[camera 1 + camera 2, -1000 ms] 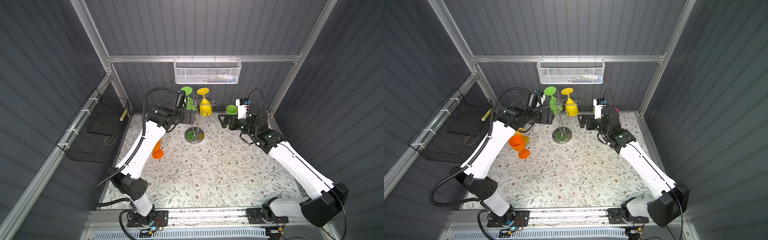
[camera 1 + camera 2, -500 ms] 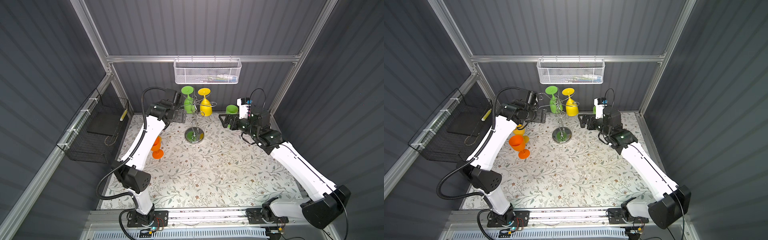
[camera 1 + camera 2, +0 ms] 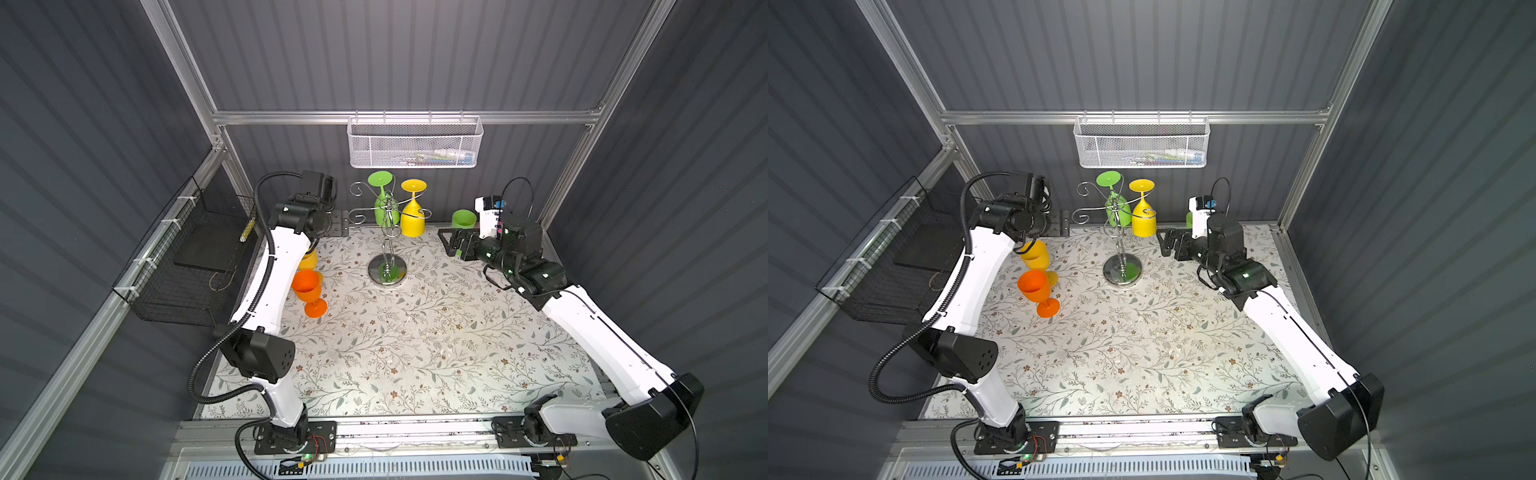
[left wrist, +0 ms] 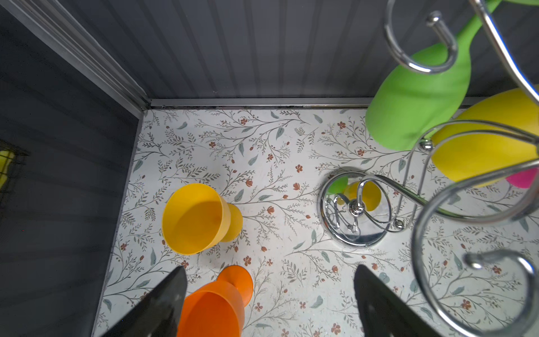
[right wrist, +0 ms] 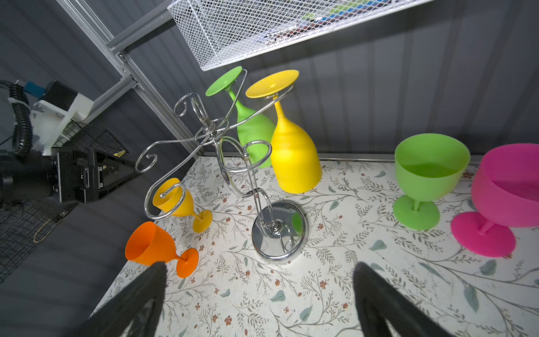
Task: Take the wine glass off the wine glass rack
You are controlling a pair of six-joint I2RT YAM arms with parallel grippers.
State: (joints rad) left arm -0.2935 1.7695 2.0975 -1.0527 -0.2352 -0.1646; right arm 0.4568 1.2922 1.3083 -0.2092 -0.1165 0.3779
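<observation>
Approach step: my left gripper [image 4: 269, 267] and right gripper [image 5: 259, 265] stand spread, empty; next I should clamp the hanging yellow glass [image 5: 294, 157] ahead, unhooking it.

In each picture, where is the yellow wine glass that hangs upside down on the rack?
Top view: yellow wine glass, right of the rack's stem and of the green hanging glass.
Top view: same place.
Left wrist view: beside the green hanging glass, partly cut off.
Right wrist view: in front of the green hanging glass.
Shared landmark: the rack's round chrome base.
</observation>
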